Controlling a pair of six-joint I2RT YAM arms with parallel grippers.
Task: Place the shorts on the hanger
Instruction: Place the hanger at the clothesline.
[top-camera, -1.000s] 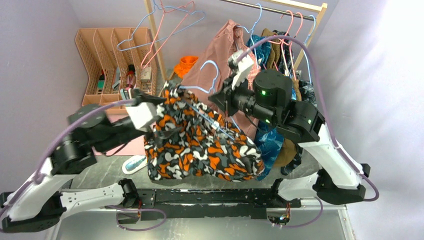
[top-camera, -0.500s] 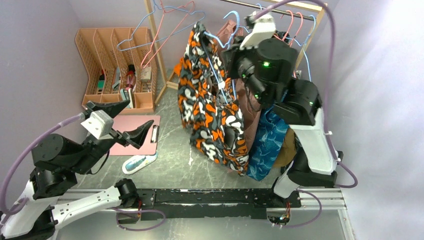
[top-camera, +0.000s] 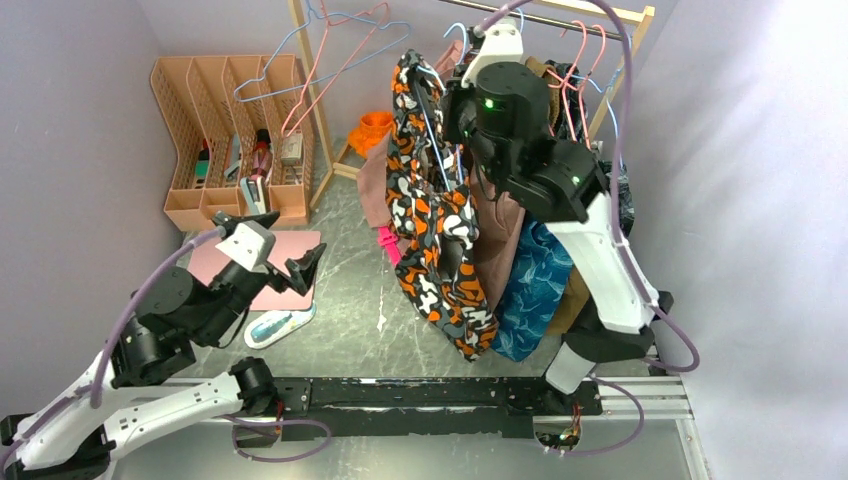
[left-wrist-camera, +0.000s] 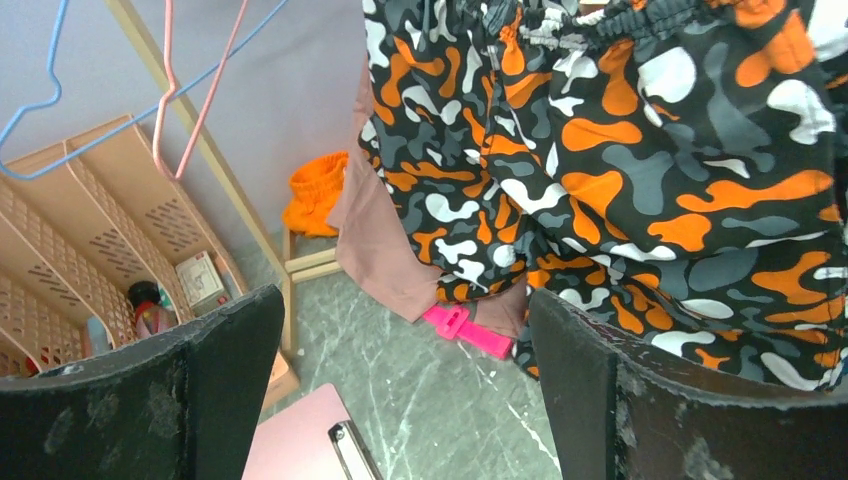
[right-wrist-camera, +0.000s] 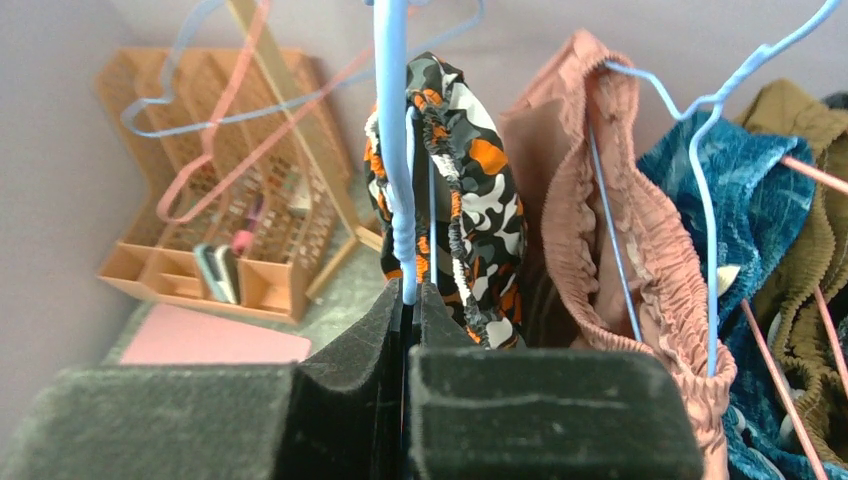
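The shorts (top-camera: 432, 225), in an orange, black, white and grey blotch print, hang lengthwise from the light-blue hanger (top-camera: 437, 150) in front of the clothes rack. My right gripper (right-wrist-camera: 408, 295) is shut on the hanger's wire (right-wrist-camera: 393, 150), with the shorts' waistband (right-wrist-camera: 470, 200) just behind it. Low at the left, my left gripper (top-camera: 290, 245) stands wide open and empty, apart from the shorts. In the left wrist view the shorts (left-wrist-camera: 620, 150) hang above and beyond the left gripper (left-wrist-camera: 400, 330).
A dusty-pink garment (right-wrist-camera: 600, 200) and a blue leaf-print one (top-camera: 535, 290) hang beside the shorts on the wooden rack (top-camera: 310, 100). A peach organizer (top-camera: 225, 130) stands at the back left. A pink clipboard (top-camera: 255, 270) and a pink clip (left-wrist-camera: 465, 328) lie on the table.
My left gripper drew back to the lower left. My right arm lifted the hanger with the shorts up toward the rack, so they now hang upright.
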